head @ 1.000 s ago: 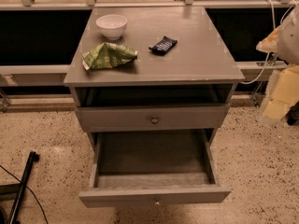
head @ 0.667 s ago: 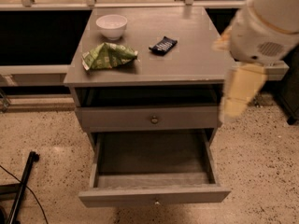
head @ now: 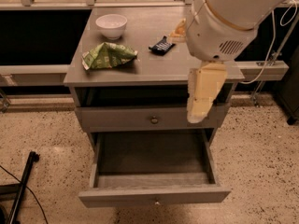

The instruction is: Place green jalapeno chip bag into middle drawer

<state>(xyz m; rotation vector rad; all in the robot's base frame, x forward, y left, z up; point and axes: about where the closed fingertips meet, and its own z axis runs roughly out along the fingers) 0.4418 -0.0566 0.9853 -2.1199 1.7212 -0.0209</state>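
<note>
The green jalapeno chip bag (head: 110,55) lies crumpled on the left part of the grey cabinet top (head: 140,71). The middle drawer (head: 154,196) is pulled out below, its plank floor bare. My gripper (head: 203,94) hangs cream-coloured from the big white arm (head: 224,17), in front of the cabinet's right front corner. It is well to the right of the bag and above the open drawer's right side. It holds nothing that I can see.
A white bowl (head: 111,25) stands behind the bag. A small dark-blue packet (head: 161,45) lies mid-top, beside the arm. A shut drawer front with a brass knob (head: 153,120) sits above the open drawer. A black stand (head: 21,190) is on the floor at left.
The arm has swung in from the right edge of the view toward the left. It now covers the cabinet's right side, with the gripper over the front right corner.
</note>
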